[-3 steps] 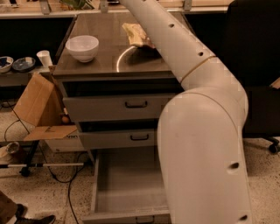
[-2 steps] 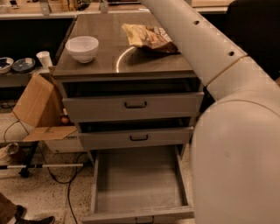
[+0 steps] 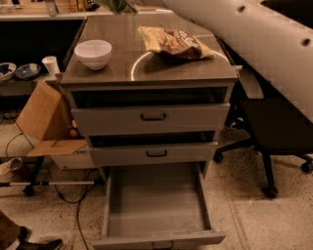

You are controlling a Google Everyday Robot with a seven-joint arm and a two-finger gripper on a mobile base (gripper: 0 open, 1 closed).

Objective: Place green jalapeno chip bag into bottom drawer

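A dark green glossy bit of the green jalapeno chip bag [image 3: 118,5] shows at the top edge, over the far end of the cabinet top; most of it is cut off. The bottom drawer [image 3: 157,237] is pulled fully out, and its plain grey inside holds nothing. My white arm [image 3: 254,44] crosses the upper right corner and runs off the top edge towards the green bag. My gripper is past that edge and out of view, so I cannot see whether it holds the bag.
A white bowl [image 3: 93,52] and a tan-and-brown chip bag [image 3: 173,43] lie on the cabinet top [image 3: 146,71]. The two upper drawers [image 3: 151,119] stand slightly ajar. A black office chair [image 3: 269,127] is at the right. Cardboard boxes [image 3: 41,114] and cables are at the left.
My arm has swung right and up, uncovering the cabinet's right side and the whole open bottom drawer. The green bag now shows at the top edge.
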